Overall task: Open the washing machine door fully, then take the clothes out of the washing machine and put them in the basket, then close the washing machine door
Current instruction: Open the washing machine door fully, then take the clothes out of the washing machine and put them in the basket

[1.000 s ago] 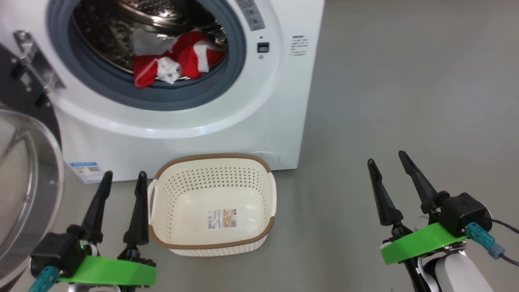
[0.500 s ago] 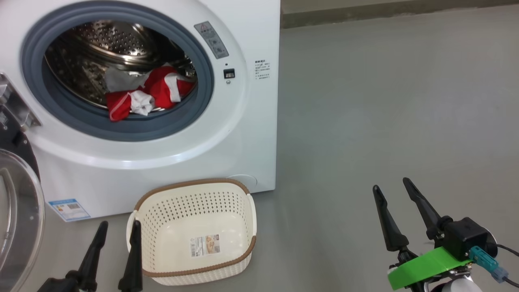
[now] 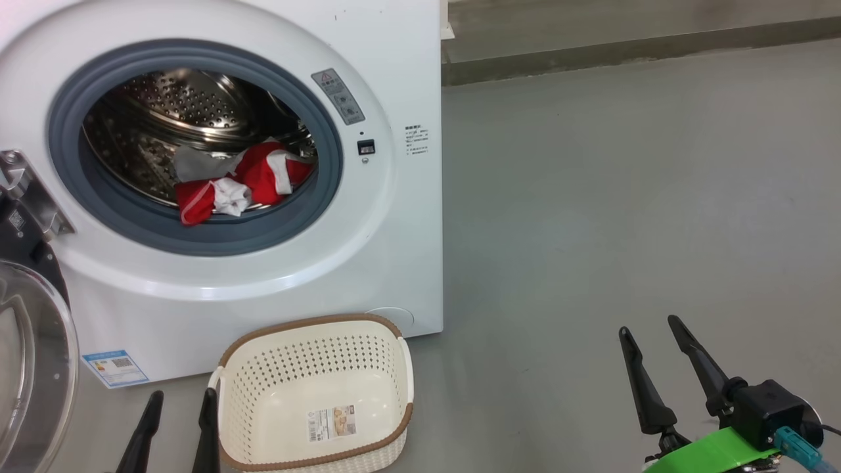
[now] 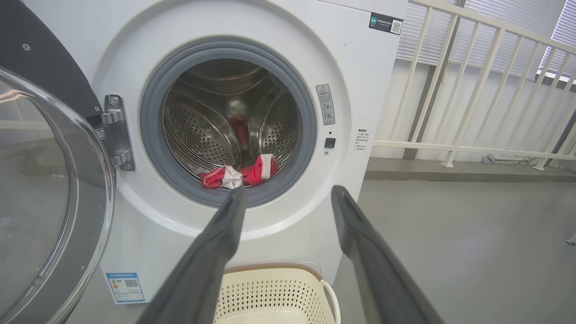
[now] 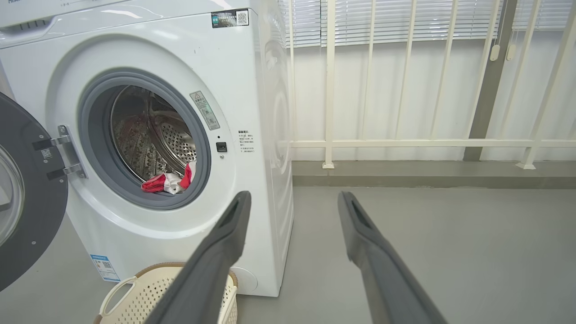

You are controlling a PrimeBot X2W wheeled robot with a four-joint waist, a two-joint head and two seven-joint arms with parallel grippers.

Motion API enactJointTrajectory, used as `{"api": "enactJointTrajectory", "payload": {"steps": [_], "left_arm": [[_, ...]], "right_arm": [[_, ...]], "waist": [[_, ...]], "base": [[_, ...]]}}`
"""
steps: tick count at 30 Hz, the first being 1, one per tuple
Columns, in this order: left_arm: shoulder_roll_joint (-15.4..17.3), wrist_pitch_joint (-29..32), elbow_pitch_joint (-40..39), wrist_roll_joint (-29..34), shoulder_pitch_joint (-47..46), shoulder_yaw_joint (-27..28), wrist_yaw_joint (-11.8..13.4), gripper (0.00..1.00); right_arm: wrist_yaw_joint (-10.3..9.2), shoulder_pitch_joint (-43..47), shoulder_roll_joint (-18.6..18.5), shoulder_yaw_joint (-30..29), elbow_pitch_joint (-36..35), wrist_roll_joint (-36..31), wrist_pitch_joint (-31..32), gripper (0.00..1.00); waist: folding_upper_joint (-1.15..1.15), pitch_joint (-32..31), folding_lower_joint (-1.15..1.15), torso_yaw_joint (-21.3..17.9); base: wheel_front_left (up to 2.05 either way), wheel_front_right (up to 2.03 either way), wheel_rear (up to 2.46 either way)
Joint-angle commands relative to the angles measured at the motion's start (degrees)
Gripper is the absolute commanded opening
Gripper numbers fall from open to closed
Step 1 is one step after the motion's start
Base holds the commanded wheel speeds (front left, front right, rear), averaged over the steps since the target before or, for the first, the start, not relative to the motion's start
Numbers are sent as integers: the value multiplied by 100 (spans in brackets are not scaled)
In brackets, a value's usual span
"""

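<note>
The white washing machine (image 3: 263,282) stands with its round door (image 3: 33,368) swung wide open to the left. Red and white clothes (image 3: 243,180) lie at the front of the steel drum. The cream basket (image 3: 315,328) sits empty on the floor against the machine's foot. My left gripper (image 3: 182,397) is open just left of the basket, low in the head view. In the left wrist view, the left gripper (image 4: 289,191) points at the clothes (image 4: 258,171) from well back. My right gripper (image 3: 649,326) is open over bare floor at the right, with nothing between its fingers.
Grey floor (image 3: 624,197) stretches to the right of the machine. A raised kerb (image 3: 624,49) and a white railing (image 5: 405,143) with blinds behind it close off the far side. The open door (image 5: 31,216) takes up the room left of the machine.
The whole head picture has shifted down, so the camera has tilted up; both grippers sit lower in it. The clothes, basket and door lie as before, and both grippers stay open.
</note>
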Motion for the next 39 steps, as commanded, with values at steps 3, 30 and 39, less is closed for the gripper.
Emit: {"api": "enactJointTrajectory", "payload": {"steps": [3, 30, 39], "left_arm": [[50, -28, -184, 93, -40, 228, -6, 100], [68, 1, -270, 51, -164, 167, 107, 100], [119, 23, -310, 64, -143, 103, 112, 100]], "right_arm": [[37, -66, -45, 92, -178, -46, -37, 100], [37, -137, -73, 198, -97, -21, -37, 100], [37, -152, -51, 158, -64, -23, -37, 100]], "waist": [[0, 7, 0, 1], [0, 160, 0, 148], [0, 237, 0, 212]], "base": [[0, 0, 0], [87, -87, 0], [127, -127, 0]]}}
